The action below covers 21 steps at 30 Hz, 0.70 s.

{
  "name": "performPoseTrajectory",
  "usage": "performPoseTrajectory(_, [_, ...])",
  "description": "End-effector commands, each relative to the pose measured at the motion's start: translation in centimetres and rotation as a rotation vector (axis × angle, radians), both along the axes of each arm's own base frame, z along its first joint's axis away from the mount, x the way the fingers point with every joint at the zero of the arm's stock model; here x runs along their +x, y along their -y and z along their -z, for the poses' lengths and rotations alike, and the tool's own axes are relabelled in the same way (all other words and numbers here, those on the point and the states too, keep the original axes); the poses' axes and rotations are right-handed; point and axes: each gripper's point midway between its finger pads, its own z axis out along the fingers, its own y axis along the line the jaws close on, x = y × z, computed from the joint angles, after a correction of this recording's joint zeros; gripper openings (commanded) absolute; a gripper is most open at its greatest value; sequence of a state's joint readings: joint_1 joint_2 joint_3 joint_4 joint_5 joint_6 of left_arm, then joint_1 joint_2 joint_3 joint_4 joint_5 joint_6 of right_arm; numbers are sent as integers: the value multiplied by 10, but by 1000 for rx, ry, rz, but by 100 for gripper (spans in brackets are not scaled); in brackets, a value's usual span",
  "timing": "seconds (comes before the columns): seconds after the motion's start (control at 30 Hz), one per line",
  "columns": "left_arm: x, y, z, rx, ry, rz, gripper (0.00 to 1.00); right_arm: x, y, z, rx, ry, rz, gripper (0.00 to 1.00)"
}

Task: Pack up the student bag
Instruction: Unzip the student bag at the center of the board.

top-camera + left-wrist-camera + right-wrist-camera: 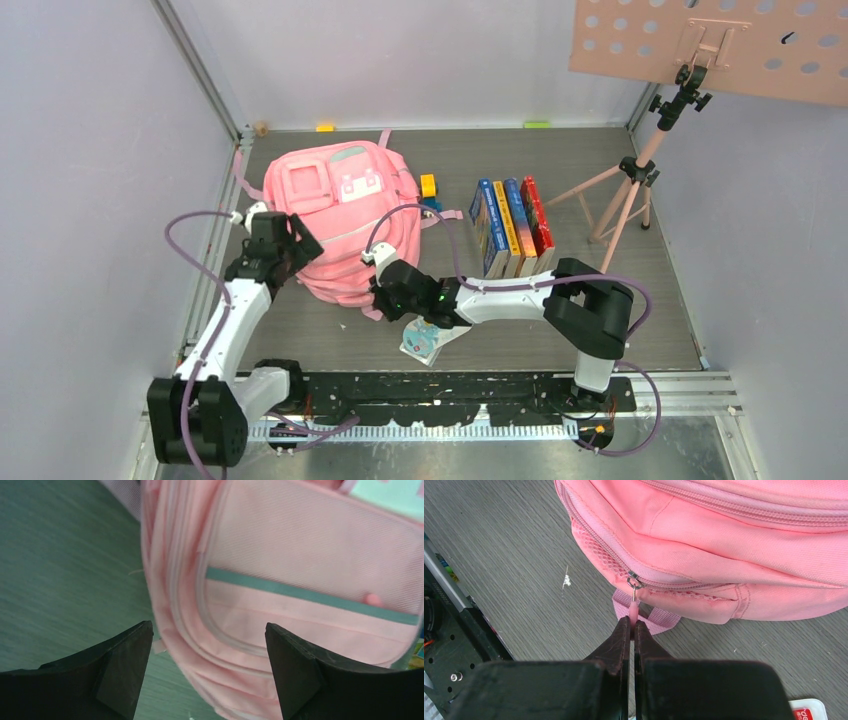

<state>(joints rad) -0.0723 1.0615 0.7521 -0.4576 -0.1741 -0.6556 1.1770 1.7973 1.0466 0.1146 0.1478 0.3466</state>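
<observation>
The pink student bag (340,215) lies flat on the grey table, front pockets up. My right gripper (632,625) is shut on the pink zipper pull (633,609) at the bag's near lower corner; the metal slider ring (634,581) sits at the end of the zipper line. In the top view the right gripper (383,292) is at the bag's near edge. My left gripper (207,645) is open and empty, its fingers straddling the bag's left edge (190,630) just above it. In the top view the left gripper (290,245) is at the bag's left side.
Several books (512,228) stand in a row right of the bag. A small light-blue box (423,341) lies under the right arm. A yellow toy (428,185) sits right of the bag. A tripod stand (625,195) is at the back right.
</observation>
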Motion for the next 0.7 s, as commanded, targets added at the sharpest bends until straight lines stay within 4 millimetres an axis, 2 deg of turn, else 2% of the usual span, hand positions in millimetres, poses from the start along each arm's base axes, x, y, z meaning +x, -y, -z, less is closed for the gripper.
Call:
performPoseTrajectory(0.0, [-14,-17,1,-92,55,-126,83,-5,-6,-26,71,13,-11,1])
performPoseTrajectory(0.13, [-31,-40,6,-94,74,-226,74,-4,-4,-27,76,12,-2,0])
performPoseTrajectory(0.23, [-39,-47,11,-101,80,-256,68,-5,-5,-27,79,9,-1,0])
performPoseTrajectory(0.37, [-40,-42,20,-141,66,-238,60,-5,-6,-27,82,6,-1,0])
performPoseTrajectory(0.67, [-29,-21,35,-264,50,-180,47,-5,-8,-27,86,-2,-1,0])
